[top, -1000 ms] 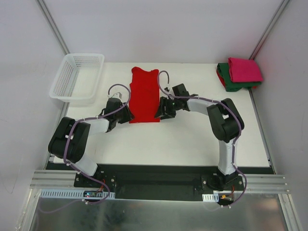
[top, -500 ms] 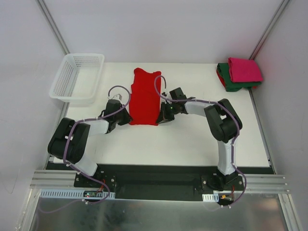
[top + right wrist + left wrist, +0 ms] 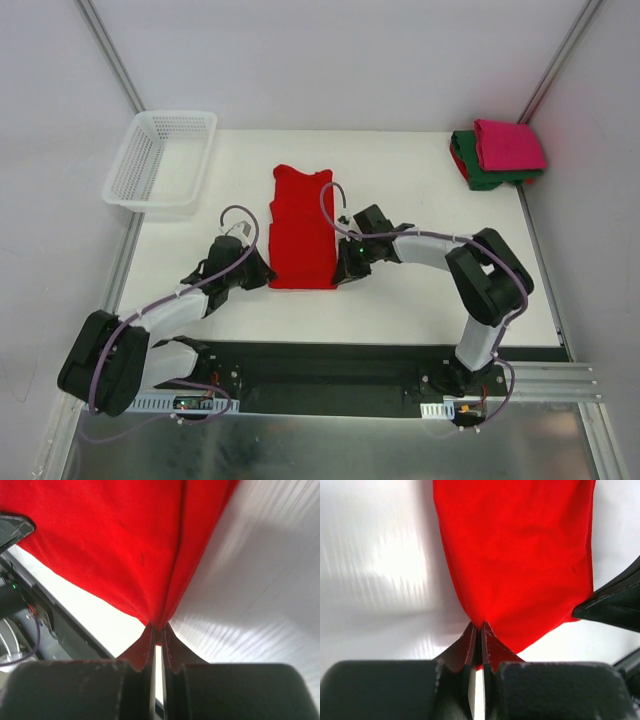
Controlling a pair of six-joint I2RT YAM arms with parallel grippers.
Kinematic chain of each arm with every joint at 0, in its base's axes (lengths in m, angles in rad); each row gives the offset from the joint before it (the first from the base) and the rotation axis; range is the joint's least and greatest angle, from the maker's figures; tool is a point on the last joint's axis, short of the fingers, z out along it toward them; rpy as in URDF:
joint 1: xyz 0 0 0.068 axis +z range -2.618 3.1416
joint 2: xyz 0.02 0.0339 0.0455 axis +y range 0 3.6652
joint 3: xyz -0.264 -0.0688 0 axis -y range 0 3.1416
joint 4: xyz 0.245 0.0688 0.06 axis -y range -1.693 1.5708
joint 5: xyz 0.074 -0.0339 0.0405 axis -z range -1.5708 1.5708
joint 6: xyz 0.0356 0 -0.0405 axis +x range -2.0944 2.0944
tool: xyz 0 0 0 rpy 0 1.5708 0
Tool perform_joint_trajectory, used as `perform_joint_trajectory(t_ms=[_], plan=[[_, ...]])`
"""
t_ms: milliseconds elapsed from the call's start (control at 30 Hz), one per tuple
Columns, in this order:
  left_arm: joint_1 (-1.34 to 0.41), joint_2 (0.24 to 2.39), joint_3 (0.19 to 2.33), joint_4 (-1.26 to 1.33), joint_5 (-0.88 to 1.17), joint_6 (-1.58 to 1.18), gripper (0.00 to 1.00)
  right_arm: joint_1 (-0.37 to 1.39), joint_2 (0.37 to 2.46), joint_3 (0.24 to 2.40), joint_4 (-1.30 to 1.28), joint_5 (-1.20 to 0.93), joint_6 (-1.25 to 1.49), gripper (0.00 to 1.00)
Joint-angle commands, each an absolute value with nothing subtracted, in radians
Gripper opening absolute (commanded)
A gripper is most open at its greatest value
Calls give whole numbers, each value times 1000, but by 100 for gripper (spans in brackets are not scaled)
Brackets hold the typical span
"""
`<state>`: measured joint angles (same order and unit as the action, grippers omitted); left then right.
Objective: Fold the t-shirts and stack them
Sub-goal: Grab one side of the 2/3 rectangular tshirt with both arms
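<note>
1. At far-left corner of desk, found white mesh basket standing upright, with mesh floor on show across the whole inside; well apart from all t-shirts.
2. Near desk centre, found red t-shirt laid out as a long, narrow folded strip, neck end toward far side, hem end toward arm bases.
3. Noted left end effector clenched on near-left corner of red t-shirt, fingertips pressed together with cloth pinched between.
4. Noted right end effector likewise clamped on near-right corner of same garment, with creases running up from pinch point.
5. Unable to tell whether pinched corners rest on desk or hang just above it.
6. At far-right corner of desk, found magenta-pink t-shirt, folded, resting on top of dark green t-shirt, also folded; green cloth showing along left and near edges of stack. Well apart from both arms.
</note>
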<state>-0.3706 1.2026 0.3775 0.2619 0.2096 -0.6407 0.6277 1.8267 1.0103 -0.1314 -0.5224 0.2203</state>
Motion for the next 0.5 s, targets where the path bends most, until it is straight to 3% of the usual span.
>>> perform_joint_trajectory(t_ms=[0,233,467], plan=[[-443,1019,279,135,177,-712,0,689,1668,919,-189,-463,232,1],[-572,718,143,-38,131,-859,0,836,1519,795,-190,-399,336,1],[-617,630,288,-219,58,-815,0,885,1430,888,-342,-252,325,1]])
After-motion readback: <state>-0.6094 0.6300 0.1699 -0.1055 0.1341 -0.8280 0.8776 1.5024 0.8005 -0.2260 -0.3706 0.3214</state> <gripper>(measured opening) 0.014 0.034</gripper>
